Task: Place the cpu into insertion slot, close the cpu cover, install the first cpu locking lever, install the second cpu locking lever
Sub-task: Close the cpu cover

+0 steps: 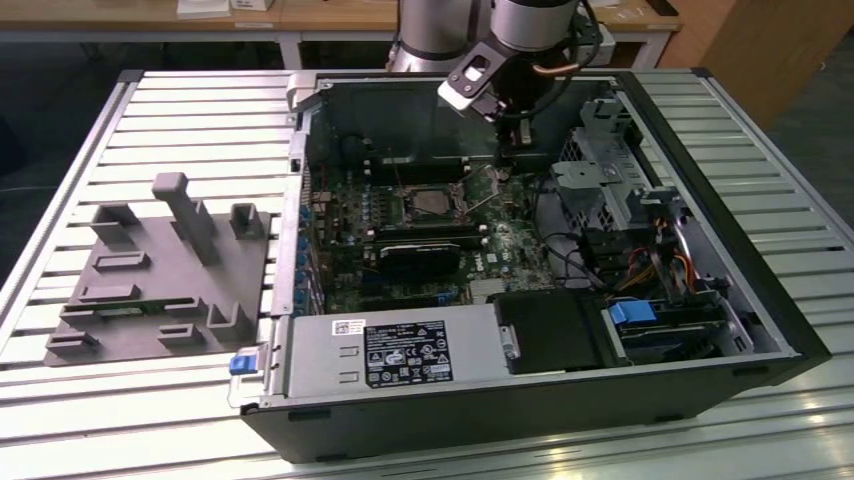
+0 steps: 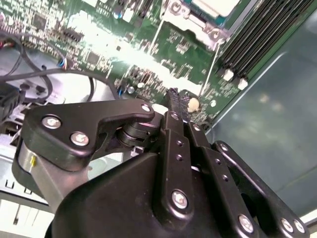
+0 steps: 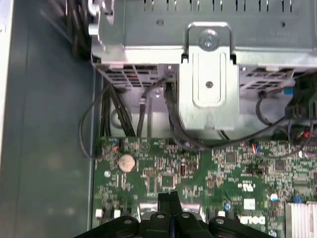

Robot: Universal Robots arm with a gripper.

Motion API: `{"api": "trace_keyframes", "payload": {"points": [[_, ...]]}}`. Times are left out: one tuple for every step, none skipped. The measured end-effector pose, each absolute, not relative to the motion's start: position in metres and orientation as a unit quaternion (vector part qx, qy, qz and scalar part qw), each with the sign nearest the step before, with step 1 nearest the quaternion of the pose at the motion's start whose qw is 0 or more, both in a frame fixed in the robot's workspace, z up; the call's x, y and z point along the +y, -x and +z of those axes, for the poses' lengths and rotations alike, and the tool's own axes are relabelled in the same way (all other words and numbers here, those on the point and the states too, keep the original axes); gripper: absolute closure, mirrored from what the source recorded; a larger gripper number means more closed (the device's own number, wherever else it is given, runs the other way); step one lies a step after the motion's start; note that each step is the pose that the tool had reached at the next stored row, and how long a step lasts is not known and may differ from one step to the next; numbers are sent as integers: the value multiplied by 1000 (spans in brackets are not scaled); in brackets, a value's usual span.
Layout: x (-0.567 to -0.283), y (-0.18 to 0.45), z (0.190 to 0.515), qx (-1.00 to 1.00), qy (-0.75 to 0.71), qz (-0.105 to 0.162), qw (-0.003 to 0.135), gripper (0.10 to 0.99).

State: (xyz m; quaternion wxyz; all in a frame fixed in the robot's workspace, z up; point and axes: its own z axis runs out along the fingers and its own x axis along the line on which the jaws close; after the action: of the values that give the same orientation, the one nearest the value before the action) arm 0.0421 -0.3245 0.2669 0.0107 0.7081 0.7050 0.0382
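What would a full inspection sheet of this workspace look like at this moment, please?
Surface: slatted metal table carrying an open computer case.
Job's things: cpu lies in the insertion slot; it is not locked down.
Clutter: grey fixture block on the table beside the case.
Grippers: end effector shut, holding nothing, over the motherboard inside the case.
Cables: black cables run from the drive cage to the motherboard; coloured wires on the exterior view's right.
Surroundings: wooden desks behind the table.
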Motion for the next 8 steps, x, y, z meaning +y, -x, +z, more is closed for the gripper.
{"api": "trace_keyframes", "payload": {"points": [[-324, -44, 267, 705, -708, 38, 11, 984], [-324, -46, 267, 705, -708, 38, 11, 984], [-324, -49, 267, 705, -708, 38, 11, 984], [-324, -51, 267, 705, -708, 38, 11, 984], [-324, -52, 267, 705, -708, 38, 11, 984], [-324, -54, 267, 705, -708, 38, 11, 984], [-324, -55, 267, 705, -708, 38, 11, 984], [-324, -56, 266, 705, -708, 38, 11, 984]]}}
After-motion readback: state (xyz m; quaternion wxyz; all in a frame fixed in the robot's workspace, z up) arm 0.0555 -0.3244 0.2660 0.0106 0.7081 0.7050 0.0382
